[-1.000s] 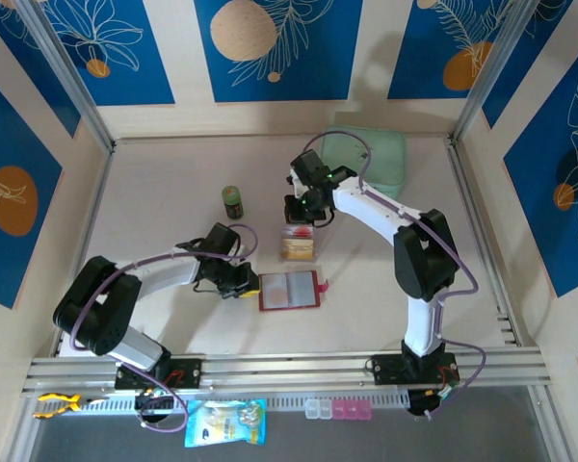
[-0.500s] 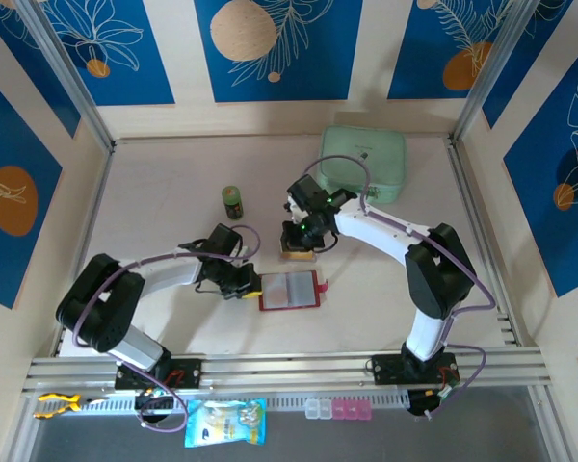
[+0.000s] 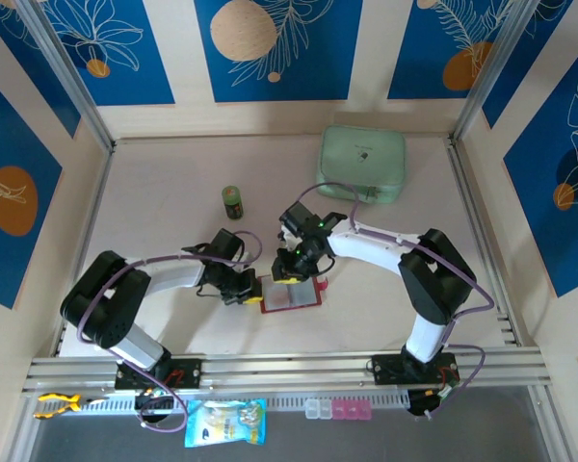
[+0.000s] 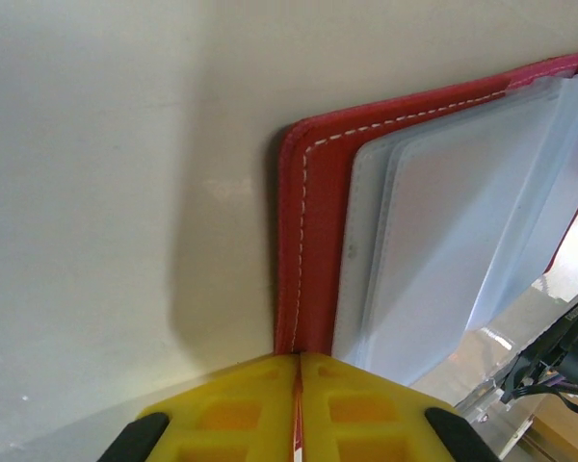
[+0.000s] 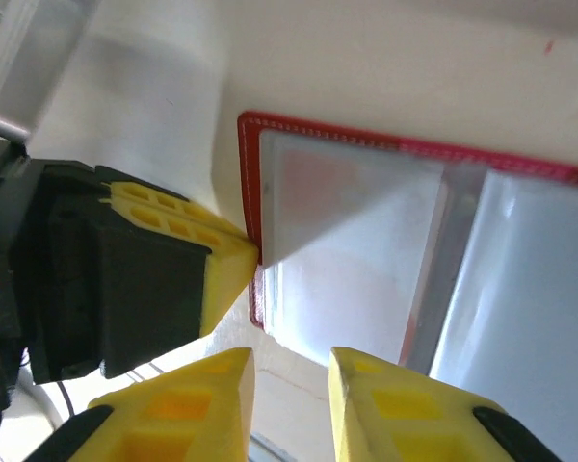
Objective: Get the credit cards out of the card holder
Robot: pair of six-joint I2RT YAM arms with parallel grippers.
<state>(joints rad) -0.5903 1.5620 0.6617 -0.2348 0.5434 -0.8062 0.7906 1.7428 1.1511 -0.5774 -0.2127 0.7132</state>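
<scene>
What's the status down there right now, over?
Left gripper shut on card holder, red edge. Right gripper open, empty, by its clear sleeves. Green case, small jar stand far off.

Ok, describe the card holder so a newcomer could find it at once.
On the pale table, look toward the near edge, around the middle. The card holder lies open and flat there, one edge pinched by the left end effector. It is red with greyish clear sleeves, unlike the larger mint-green case at the back.
</scene>
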